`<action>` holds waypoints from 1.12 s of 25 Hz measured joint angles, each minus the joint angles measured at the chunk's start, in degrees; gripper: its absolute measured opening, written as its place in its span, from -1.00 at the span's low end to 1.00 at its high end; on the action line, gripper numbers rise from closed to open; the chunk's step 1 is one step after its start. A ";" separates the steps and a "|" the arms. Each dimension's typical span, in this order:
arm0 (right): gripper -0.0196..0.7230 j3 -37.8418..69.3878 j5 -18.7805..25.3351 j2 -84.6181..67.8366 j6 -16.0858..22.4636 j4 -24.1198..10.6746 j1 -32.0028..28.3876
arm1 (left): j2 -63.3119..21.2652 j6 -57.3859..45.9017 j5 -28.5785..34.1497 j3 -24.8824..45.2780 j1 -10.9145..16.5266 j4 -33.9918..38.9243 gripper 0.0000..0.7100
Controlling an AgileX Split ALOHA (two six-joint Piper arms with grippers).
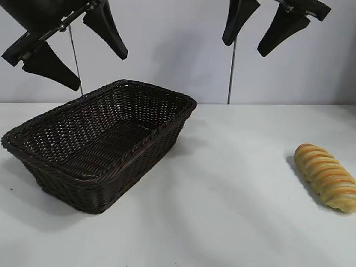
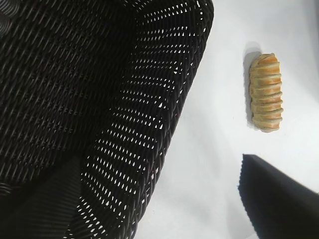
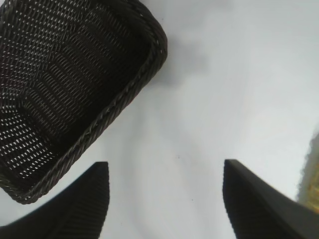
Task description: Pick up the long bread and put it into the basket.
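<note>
Exterior view shows the long bread [image 1: 326, 176] lying on the white table [image 1: 222, 211], well apart from the basket [image 1: 100, 139], while the left gripper [image 1: 72, 50] and right gripper [image 1: 258, 28] hang up high, both spread wide and holding nothing.

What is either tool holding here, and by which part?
Nothing is held. The left tool and right tool both hang open in the air; the long bread lies on the table, right of the basket.

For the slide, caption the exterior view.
Both open grippers, left and right, hang above the table; long bread lies right of the empty basket.
</note>
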 joint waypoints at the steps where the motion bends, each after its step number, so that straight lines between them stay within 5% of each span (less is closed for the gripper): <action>1: 0.33 0.00 0.00 0.00 0.00 0.00 0.00 | 0.00 0.00 0.00 0.00 0.00 0.00 0.76; 28: 0.33 0.00 -0.51 0.00 0.47 1.34 0.00 | 0.00 0.00 -0.50 0.00 0.00 0.00 0.76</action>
